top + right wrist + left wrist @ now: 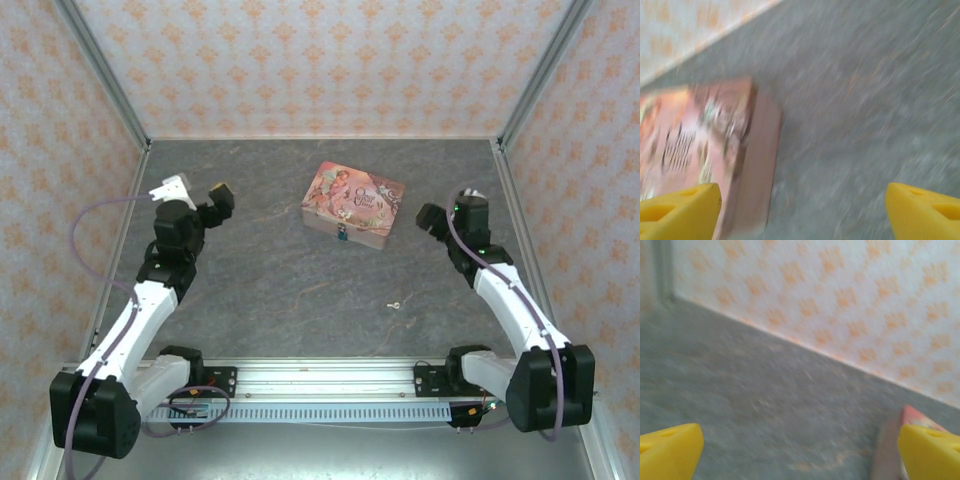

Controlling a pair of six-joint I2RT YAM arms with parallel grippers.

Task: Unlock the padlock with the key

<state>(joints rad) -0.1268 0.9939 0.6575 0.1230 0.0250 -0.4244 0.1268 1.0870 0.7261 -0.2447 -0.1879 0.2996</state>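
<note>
Padlock: the padlock (343, 235) is a tiny blue-teal body on the near side wall of the pink tin (353, 203). It lies between the two pincers, a little closer to the right one. Its shackle is too small to make out.
Key: the key (396, 303) is a slim, pale, silvery sliver lying flat on the bare worktop. It is nearer the arm bases than either pincer, closer to the right pincer, and well apart from the padlock.
Left pincer: the left pincer (800, 452) is spread wide and holds nothing, with a corner of the tin just beyond its right fingertip.
Right pincer: the right pincer (802, 210) is also wide apart and holds nothing, with the tin lid ahead of its left fingertip.
Worktop: the worktop (270, 280) is dark grey and mottled like stone.
Room: the walls (320, 60) are pale with a repeating orange motif, and a metal rail (320, 378) runs along the near edge.
</note>
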